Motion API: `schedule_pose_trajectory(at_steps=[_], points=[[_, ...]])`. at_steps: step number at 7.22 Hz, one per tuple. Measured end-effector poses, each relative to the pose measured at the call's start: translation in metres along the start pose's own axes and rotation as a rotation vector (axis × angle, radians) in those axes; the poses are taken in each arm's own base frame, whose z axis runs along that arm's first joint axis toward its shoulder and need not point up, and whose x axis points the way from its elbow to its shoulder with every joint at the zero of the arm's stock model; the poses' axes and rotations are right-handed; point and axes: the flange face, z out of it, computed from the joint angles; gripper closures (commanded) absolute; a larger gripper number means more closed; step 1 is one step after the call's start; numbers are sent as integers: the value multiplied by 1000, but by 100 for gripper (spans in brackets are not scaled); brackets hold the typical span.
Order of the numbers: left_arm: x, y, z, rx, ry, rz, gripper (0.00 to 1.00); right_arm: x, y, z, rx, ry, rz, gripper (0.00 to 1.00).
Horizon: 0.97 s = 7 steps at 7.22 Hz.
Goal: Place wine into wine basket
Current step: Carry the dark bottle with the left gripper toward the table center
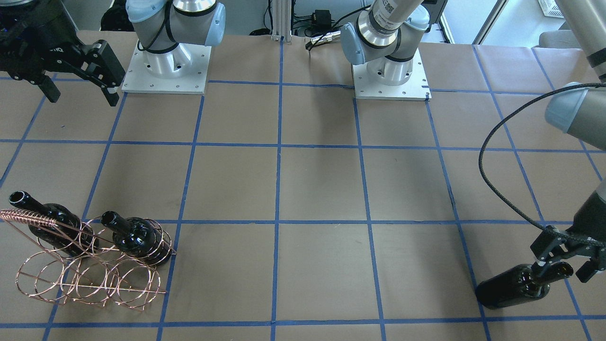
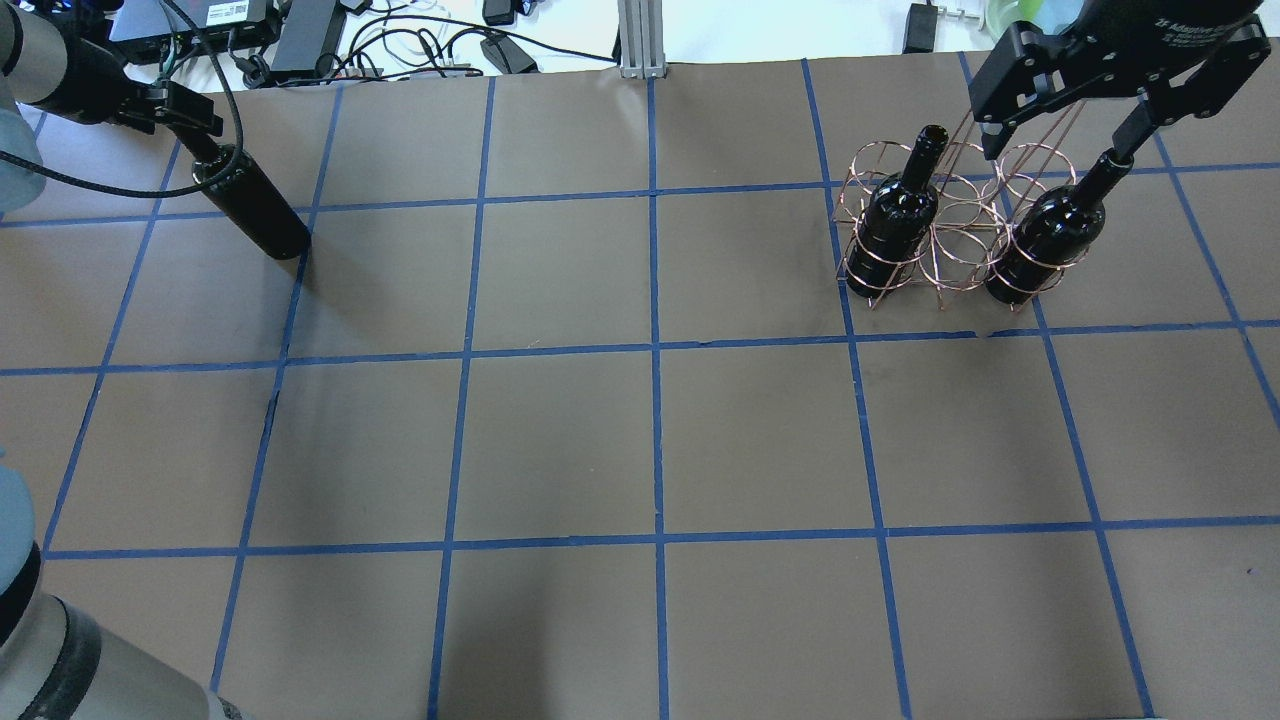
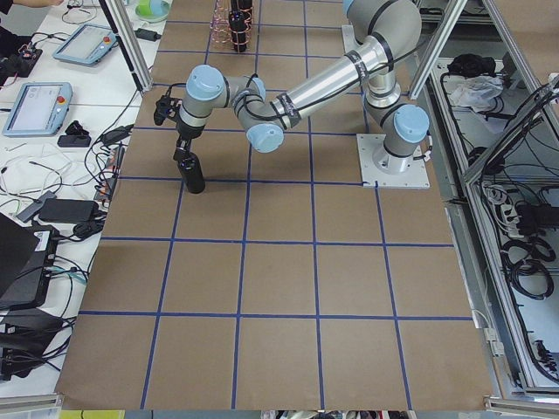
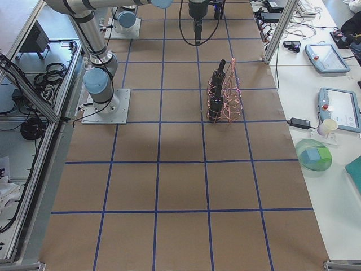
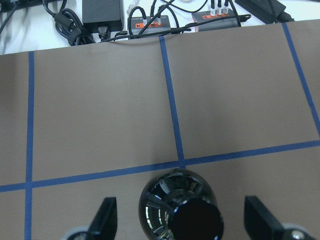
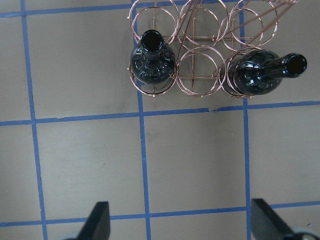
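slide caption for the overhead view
Left gripper open around a lone bottle; two bottles in the basket; right gripper open.

Bench [image 2: 560, 440]: brown paper, blue tape grid. Wine [image 2: 252, 205]: glossy near-black, no label; racked bottles [image 2: 893, 225] same. Wine basket [image 2: 950, 222]: copper wire rings. Arms [image 3: 323, 78]: silver, pale-blue joint caps.

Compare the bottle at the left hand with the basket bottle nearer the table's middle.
The loose bottle stands on the bare table, outside the wine basket; the basket bottle sits in a corner ring. The left hand, open, straddles the loose bottle's neck; no hand is at the basket bottle. Both are glossy, near-black, unlabelled and upright.
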Motion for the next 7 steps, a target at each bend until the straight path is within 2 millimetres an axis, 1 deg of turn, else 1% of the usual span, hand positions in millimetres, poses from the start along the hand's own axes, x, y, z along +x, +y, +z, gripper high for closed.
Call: schedule_pose_trajectory(at_steps=[2, 3, 5, 7], points=[[1, -1, 1, 7, 14, -8, 24, 0, -2, -1, 18, -2, 2, 0], [1, 0, 2, 6, 17, -10, 30, 0, -2, -2, 21, -3, 4, 0], [1, 1, 5, 5, 20, -11, 37, 0, -3, -2, 22, -2, 4, 0], [2, 0, 6, 16, 26, -4, 51, 0, -3, -2, 22, 1, 2, 0]])
